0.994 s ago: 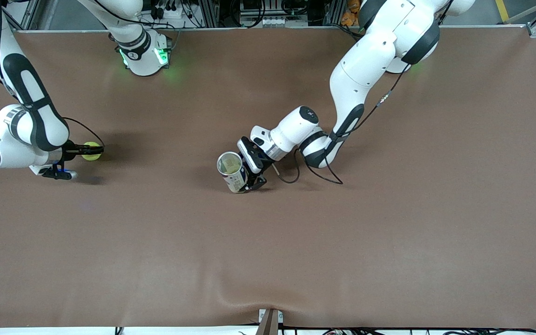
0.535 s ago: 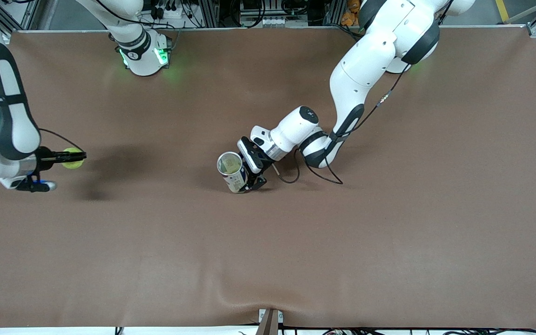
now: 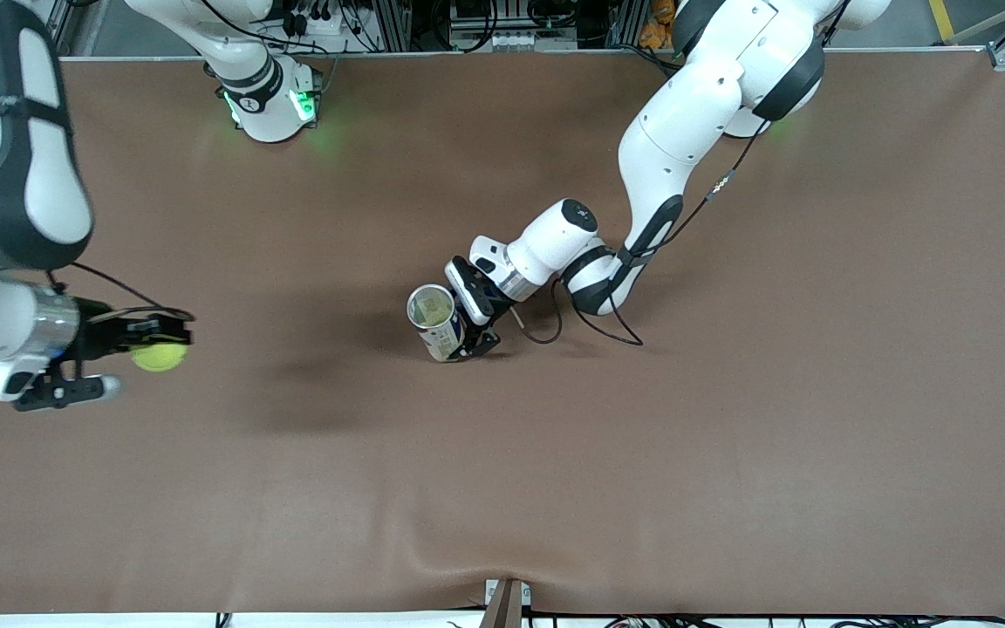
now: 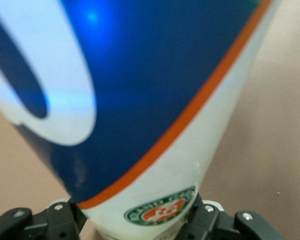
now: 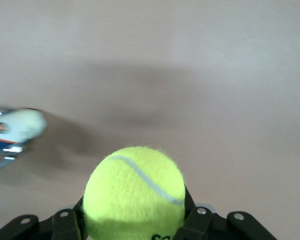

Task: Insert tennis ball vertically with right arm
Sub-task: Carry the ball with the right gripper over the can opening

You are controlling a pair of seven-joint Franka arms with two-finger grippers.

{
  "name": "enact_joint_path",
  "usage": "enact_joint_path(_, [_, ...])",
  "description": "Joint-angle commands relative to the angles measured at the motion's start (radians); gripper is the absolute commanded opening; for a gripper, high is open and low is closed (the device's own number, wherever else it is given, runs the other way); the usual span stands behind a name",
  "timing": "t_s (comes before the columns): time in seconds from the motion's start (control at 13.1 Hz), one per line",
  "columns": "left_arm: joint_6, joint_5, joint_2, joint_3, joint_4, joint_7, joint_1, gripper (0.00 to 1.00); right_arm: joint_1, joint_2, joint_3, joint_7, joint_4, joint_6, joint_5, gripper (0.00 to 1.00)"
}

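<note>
Right gripper (image 3: 158, 336): clamped on the tennis ball (image 3: 159, 355), up in the air over the brown mat (image 3: 729, 436) at the right arm's end of the table. From my console, against the frames a second back, this arm has carried the ball off the mat and higher, and its shadow now falls broad and soft on the mat toward the can. I judge the pick is done and the carry to the can has begun.

Left gripper (image 3: 465, 336): fingers closed on the side of the can (image 3: 434, 321), unchanged over the last second; it holds the can upright near the middle of the table, mouth open to the camera above. That mouth is where I expect the ball must go, dropped straight down.

Tennis ball (image 5: 134, 192): yellow-green felt sphere, fuzzy nap, one pale curved seam; black fingers press it on both sides.

Can (image 4: 155, 125): glossy cylinder, printed blue and white with an orange stripe and a round green-and-orange emblem near the fingers.

Mat: matte brown sheet, slightly rippled at the camera's edge.
</note>
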Motion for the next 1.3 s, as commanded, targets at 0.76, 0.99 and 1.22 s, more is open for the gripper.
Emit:
enact_joint_path(0.76, [0.003,0.01,0.018,0.01,-0.002,0.006,0.005,0.76,0.534,0.136,-0.017,0.926,0.095,0.142,0.018,0.26])
enact_joint_path(0.99, [0.003,0.01,0.018,0.01,-0.002,0.006,0.005,0.76,0.552,0.159,-0.017,0.977,0.081,0.135,0.01,0.26])
enact_joint_path(1.22, [0.003,0.01,0.018,0.01,-0.002,0.006,0.005,0.76,0.538,0.159,-0.017,0.978,0.054,0.133,0.01,0.26])
